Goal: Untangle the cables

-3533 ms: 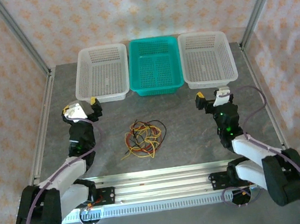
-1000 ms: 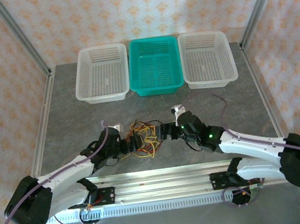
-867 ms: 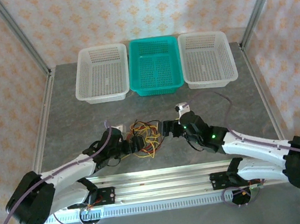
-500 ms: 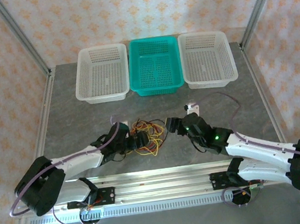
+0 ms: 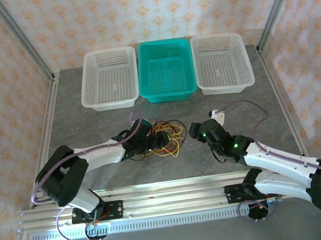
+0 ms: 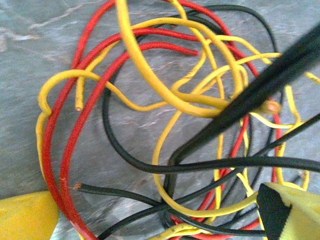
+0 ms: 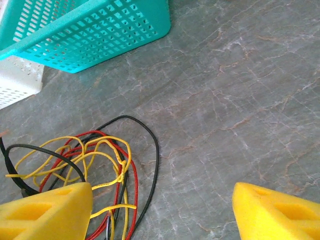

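The cables (image 5: 170, 140) lie in one loose tangle of red, yellow and black wires on the grey table, mid-front. My left gripper (image 5: 155, 139) is pushed into the tangle's left side. In the left wrist view the cables (image 6: 165, 115) fill the space between its yellow fingertips (image 6: 25, 216), and the left gripper (image 6: 160, 220) is open around them. My right gripper (image 5: 195, 131) hovers just right of the pile. In the right wrist view the right gripper (image 7: 162, 212) is open, with the cables (image 7: 100, 165) by its left pad and bare table between the pads.
Three baskets stand in a row at the back: a white one (image 5: 105, 52), a teal one (image 5: 162, 43) and another white one (image 5: 217, 36). The teal basket (image 7: 90, 30) sits just beyond the pile in the right wrist view. A metal rail (image 5: 170, 190) runs along the near edge.
My left arm has reached further right and into the pile, shifting the cables right and slightly back. My right gripper has backed off to the right and its jaws have narrowed a little.
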Controlling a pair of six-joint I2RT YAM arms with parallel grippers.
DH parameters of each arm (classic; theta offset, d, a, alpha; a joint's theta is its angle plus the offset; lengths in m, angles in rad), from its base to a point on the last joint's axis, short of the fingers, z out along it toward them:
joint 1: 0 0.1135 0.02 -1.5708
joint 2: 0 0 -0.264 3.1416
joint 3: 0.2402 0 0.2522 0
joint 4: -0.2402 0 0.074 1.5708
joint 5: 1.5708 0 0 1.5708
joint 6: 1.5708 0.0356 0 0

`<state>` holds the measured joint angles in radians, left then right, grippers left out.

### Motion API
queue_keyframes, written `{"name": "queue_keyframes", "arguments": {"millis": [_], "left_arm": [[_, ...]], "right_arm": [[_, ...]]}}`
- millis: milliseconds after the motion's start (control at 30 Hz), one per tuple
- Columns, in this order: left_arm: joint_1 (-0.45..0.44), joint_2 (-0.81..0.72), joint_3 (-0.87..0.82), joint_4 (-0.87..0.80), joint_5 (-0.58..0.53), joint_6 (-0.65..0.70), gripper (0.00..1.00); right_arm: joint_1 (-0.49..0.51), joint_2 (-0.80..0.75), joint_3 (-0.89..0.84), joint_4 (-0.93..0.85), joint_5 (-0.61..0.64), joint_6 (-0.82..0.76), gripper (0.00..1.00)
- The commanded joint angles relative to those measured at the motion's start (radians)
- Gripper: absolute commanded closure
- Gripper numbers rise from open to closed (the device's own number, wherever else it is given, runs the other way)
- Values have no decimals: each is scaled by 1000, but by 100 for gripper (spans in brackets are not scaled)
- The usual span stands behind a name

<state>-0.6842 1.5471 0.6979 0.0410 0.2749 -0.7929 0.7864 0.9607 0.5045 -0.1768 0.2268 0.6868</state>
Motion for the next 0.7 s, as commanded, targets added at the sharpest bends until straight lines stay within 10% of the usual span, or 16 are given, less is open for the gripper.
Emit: {"name": "queue_keyframes", "arguments": {"millis": [0,667], "left_arm": [[-29,3,34,242,65,48,1],[-26,-142,67,155,-104,128,1]], "right_arm": [[-13,-20,9,-29,56,-4,26],[-125,59,123,-20,-188,-356,18]]}}
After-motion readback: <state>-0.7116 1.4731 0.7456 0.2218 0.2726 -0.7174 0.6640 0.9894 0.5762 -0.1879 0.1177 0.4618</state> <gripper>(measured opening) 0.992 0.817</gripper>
